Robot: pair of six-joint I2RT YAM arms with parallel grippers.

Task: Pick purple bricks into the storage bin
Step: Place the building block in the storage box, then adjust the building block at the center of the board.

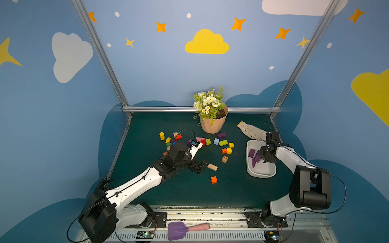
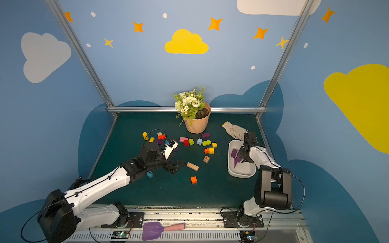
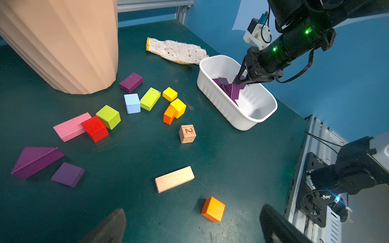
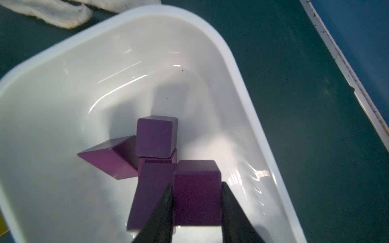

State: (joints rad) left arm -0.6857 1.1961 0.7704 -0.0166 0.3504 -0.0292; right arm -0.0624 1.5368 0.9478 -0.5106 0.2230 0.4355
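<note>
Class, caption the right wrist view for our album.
Right gripper grips a purple brick beside other bricks inside the white storage bin.

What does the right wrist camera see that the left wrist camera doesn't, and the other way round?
Only the right wrist camera clearly shows the right gripper squeezing a purple cube between its two fingers. Only the left wrist camera shows the flowerpot, the number block and three purple bricks lying on the table. Both show the white bin, more purple bricks piled inside it, and the glove near it.
</note>
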